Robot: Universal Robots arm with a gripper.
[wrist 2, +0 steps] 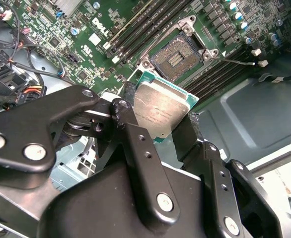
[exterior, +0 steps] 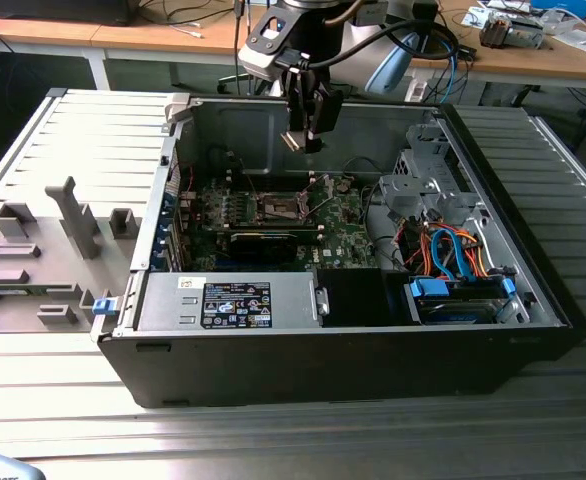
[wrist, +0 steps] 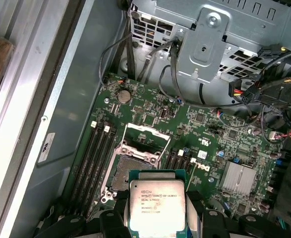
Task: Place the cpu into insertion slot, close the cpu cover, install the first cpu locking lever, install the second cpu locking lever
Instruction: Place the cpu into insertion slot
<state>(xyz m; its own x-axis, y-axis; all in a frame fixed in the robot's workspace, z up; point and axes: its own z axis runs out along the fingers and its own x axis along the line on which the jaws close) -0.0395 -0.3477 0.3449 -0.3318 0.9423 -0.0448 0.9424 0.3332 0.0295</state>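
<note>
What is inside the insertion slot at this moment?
Nothing lies in the insertion slot: its contact field is bare. The cpu is held in the end effector, away from it. What lies under the contacts is hidden.

The end effector [wrist 2: 158, 118] clamps the cpu [wrist 2: 161, 110] by two opposite edges between its black fingers [wrist 2: 131, 130]. The cpu's silvery top faces the camera, with a green rim showing around it. It hangs tilted above the green board [wrist 2: 86, 44], apart from it. Just beyond the cpu lies the slot [wrist 2: 177, 59], its contact field uncovered inside a metal rim. Cables [wrist 2: 9, 54] run beside the board, and grey case wall [wrist 2: 254, 109] lies on the other side.
</note>
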